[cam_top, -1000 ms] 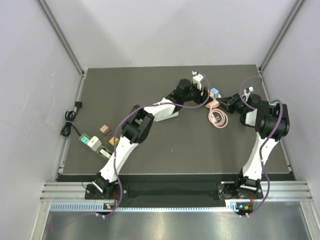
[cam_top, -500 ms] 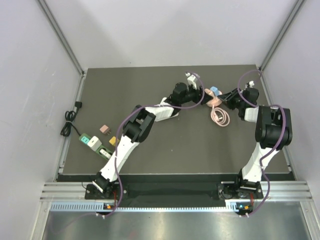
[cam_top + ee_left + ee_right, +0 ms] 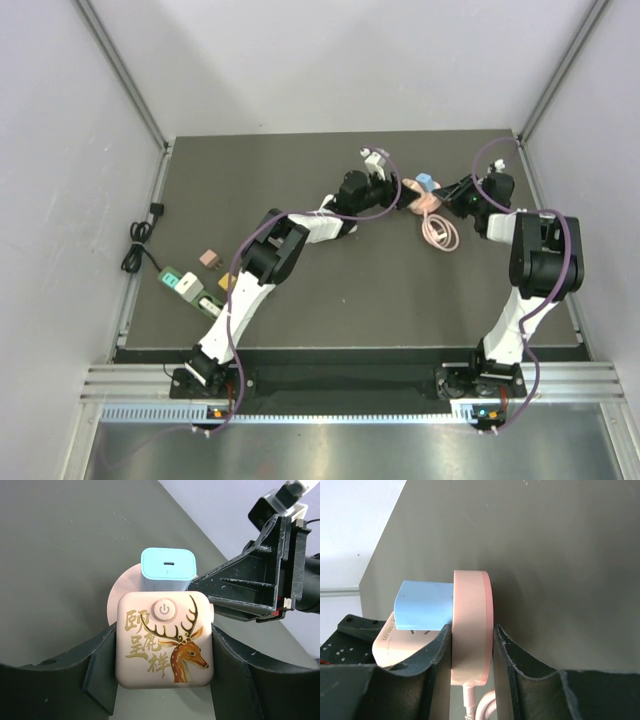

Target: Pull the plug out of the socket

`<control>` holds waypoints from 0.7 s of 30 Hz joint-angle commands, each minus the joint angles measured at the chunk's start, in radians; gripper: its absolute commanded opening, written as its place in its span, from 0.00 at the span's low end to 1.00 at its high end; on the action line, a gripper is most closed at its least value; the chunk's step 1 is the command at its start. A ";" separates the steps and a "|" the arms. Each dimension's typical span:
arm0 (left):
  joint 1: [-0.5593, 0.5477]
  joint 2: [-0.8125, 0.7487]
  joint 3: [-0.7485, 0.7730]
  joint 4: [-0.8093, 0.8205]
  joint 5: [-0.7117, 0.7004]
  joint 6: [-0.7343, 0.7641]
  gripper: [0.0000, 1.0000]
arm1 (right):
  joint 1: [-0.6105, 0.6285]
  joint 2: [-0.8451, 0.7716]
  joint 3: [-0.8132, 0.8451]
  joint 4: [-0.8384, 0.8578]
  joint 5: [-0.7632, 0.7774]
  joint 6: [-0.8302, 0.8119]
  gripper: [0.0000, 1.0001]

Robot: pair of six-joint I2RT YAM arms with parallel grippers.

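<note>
Both pincers clamped, socket and plug still mated at the far side of the tabletop [image 3: 300, 270]!
The left pincer [image 3: 164, 652] grips the pink deer-print plug cube [image 3: 150, 650] by its two sides, jaws partly closed. The right pincer [image 3: 472, 645] squeezes the round pink socket [image 3: 470, 615] across its flat faces, and the socket sits flush against the cube. A blue charger [image 3: 422, 605] is plugged in just beside it, and the pink cord [image 3: 440, 235] coils on the tabletop.

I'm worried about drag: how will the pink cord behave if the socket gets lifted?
Probably floppy: the pink cord lies in loose loops beside the socket. It looks thin, so likely light, trailing along rather than resisting.
</note>
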State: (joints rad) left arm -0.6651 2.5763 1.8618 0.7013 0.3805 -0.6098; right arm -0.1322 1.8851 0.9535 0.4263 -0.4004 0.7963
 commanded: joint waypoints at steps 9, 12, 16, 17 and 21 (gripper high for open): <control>-0.007 -0.174 0.031 -0.044 -0.132 0.218 0.00 | -0.029 -0.003 -0.025 -0.080 0.218 -0.081 0.00; -0.091 -0.218 0.054 -0.159 -0.190 0.492 0.00 | -0.024 -0.006 -0.024 -0.084 0.229 -0.083 0.00; -0.108 -0.228 0.053 -0.154 -0.149 0.506 0.00 | -0.023 -0.007 -0.025 -0.087 0.232 -0.086 0.00; -0.105 -0.220 0.063 -0.155 -0.134 0.492 0.00 | -0.023 -0.006 -0.025 -0.087 0.235 -0.086 0.00; -0.029 -0.202 0.043 -0.034 -0.055 0.201 0.00 | -0.023 -0.007 -0.025 -0.086 0.230 -0.080 0.00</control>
State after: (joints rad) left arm -0.7403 2.4783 1.8633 0.4717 0.2184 -0.2737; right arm -0.1310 1.8721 0.9417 0.4133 -0.3664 0.7933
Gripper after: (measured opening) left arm 0.651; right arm 0.306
